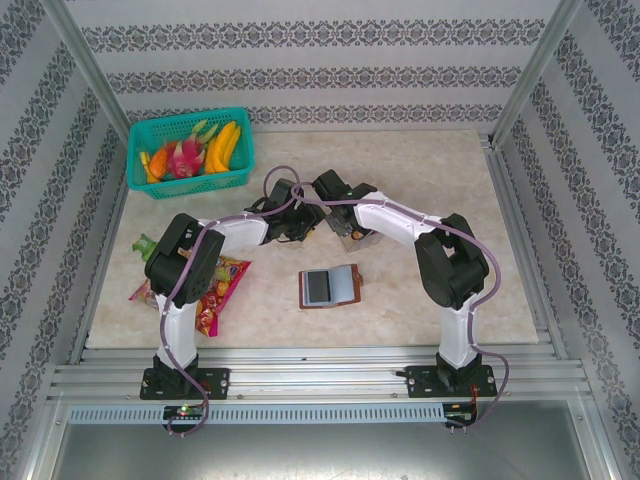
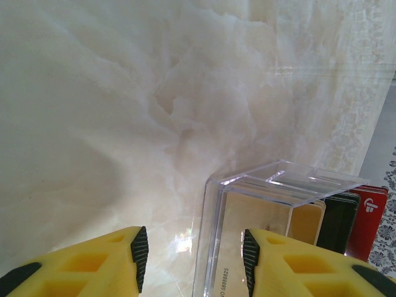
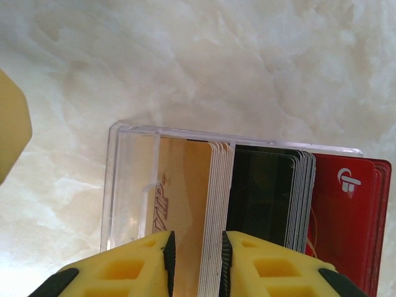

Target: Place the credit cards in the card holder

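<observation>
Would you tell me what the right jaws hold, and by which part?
It cannot be told: they straddle an edge of the tan cards in the clear stand.

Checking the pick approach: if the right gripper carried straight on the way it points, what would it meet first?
Probably the tan cards in the clear stand, which the right gripper straddles; depth is unclear.

Open run of pale marble tabletop (image 1: 440, 180) upper right. Centre's jammed: left arm (image 1: 232, 232) and right arm (image 1: 400, 225) crowd the clear acrylic card stand (image 3: 130, 185). Brown leather card holder (image 1: 330, 287) just below, teal plastic fruit basket (image 1: 195, 183) upper left.
</observation>
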Controlling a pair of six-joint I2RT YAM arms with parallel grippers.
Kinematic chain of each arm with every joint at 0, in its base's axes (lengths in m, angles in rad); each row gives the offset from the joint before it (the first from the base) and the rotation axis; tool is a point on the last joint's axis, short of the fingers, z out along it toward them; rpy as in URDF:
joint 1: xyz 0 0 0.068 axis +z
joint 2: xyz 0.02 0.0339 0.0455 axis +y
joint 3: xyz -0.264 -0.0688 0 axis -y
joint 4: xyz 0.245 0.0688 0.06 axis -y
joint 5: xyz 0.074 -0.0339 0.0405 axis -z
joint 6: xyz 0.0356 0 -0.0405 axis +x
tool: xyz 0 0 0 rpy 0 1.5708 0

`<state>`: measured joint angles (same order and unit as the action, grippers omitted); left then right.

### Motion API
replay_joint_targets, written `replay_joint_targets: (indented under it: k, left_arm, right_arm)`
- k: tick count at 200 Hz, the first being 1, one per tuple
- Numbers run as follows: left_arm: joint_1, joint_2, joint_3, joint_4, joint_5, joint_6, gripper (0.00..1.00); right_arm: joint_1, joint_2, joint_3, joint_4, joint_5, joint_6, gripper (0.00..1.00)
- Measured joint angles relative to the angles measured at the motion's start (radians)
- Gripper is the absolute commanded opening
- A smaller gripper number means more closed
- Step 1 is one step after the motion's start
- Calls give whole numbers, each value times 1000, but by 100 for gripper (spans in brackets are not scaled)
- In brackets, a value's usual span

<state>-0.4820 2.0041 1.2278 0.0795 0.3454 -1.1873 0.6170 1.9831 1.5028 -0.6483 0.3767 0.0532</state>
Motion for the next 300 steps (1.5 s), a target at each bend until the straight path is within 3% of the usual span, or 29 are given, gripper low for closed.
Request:
replay_joint_targets:
  k: [94,127,188,200,252,268,300]
  left_arm:
    - [0,0,0,-3,2,0,48]
    - [0,0,0,-3,3,0,48]
    - [0,0,0,-3,2,0,48]
    - [0,0,0,-3,2,0,48]
    - [0,0,0,-3,3,0,48]
    - [0,0,0,-3,3,0,48]
    - [0,0,0,-3,7,0,48]
  right_arm:
    - [0,49,7,1,50,0,33]
    - [0,49,7,1,57,5,24]
    - [1,40,9,1,83,7,19]
    - [1,34,9,1,86,7,12]
    - [2,24,9,1,95,2,10]
    - [2,24,9,0,95,3,4]
    - [0,15,9,-6,80,4,3]
